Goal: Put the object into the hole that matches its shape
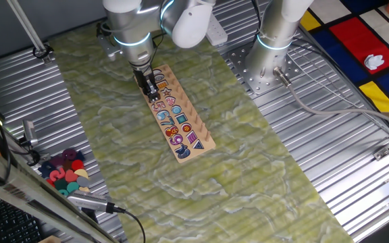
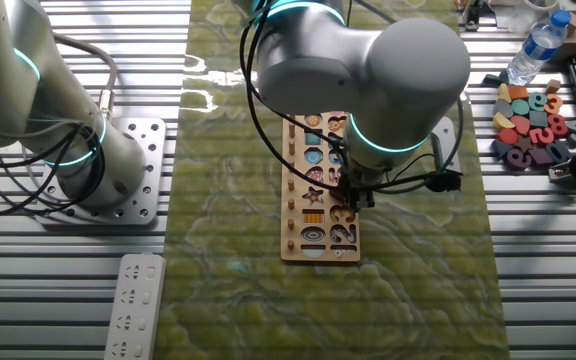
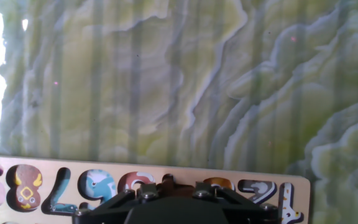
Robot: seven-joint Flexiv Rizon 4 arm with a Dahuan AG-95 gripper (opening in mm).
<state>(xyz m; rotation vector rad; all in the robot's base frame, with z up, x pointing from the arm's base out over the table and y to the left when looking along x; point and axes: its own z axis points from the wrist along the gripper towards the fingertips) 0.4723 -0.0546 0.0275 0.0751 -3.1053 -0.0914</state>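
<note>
The desk (image 1: 329, 175) is ribbed metal, with a glossy green marble-patterned mat (image 1: 248, 182) laid across its middle, probably to give the wooden puzzle board (image 1: 175, 115) a flat, even bed. The board is a long pale plank cut with number and shape recesses, most still empty with pictures painted on their floors, and a row of small pegs runs along one edge. The arm (image 2: 368, 60), smooth grey with teal light rings, reaches down so its gripper (image 1: 144, 82) stands over one end of the board, seemingly lined up for an insertion. In the hand view a dark red-brown object (image 3: 173, 185) shows just beyond the black gripper housing, above the row of numerals; whether the fingers hold it, or how far apart they stand, I cannot tell, since the housing hides them. Off the mat, a heap of spare pieces (image 1: 65, 172) in pink, teal and yellow lies well apart.
</note>
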